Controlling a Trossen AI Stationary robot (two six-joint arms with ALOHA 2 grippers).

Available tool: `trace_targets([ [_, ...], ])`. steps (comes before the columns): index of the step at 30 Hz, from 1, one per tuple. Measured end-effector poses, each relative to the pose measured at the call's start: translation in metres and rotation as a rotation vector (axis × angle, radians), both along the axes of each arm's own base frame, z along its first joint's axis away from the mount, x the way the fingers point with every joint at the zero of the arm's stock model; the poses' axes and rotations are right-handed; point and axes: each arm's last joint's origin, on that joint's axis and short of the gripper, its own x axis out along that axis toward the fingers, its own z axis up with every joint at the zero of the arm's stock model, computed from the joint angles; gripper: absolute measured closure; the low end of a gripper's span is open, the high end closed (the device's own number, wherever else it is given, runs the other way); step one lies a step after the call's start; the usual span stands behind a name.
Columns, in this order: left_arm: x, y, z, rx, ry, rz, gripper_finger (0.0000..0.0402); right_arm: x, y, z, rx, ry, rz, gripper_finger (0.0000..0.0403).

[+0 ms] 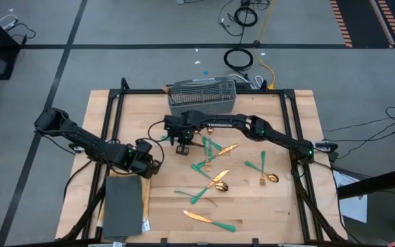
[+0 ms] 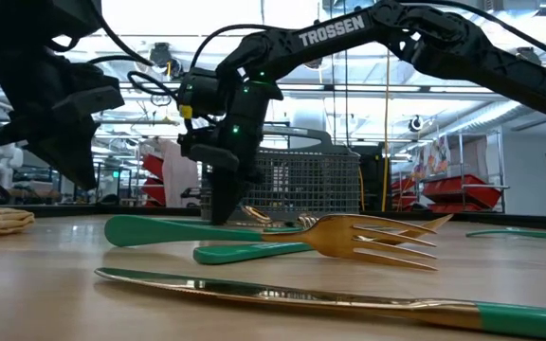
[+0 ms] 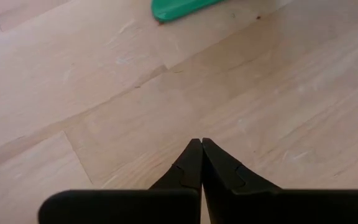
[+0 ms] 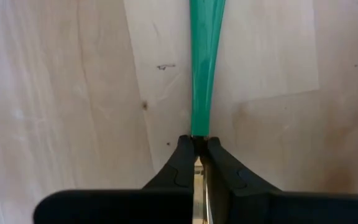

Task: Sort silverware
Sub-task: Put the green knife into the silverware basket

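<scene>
From above, my right pincer [image 1: 183, 149] sits mid-worktop [image 1: 280, 206] below the mesh basket [image 1: 202, 97], scattered silverware [image 1: 214, 182] just beside it. Low across, a fork [image 2: 349, 237] lies near. At my wrist, I'm closed at the gold neck of a teal-handled piece [image 4: 204, 74]. My left pincer [image 3: 201, 144] is closed, bare wood ahead.

The pale wooden worktop [image 1: 280, 206] carries a grey wire mesh basket [image 1: 202, 97] at its far edge, a dark grey slab [image 1: 123, 204] at its near left, and teal-handled gold silverware [image 1: 214, 182] scattered across its middle and right.
</scene>
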Motion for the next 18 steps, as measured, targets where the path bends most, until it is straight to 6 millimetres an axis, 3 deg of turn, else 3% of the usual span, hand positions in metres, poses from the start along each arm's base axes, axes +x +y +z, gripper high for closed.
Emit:
trace_targets([
  [18,0.000,0.000,0.000,0.007,-0.005,0.003,0.0395,0.001,-0.002,0.040,-0.013,-0.137,-0.021,0.0400],
])
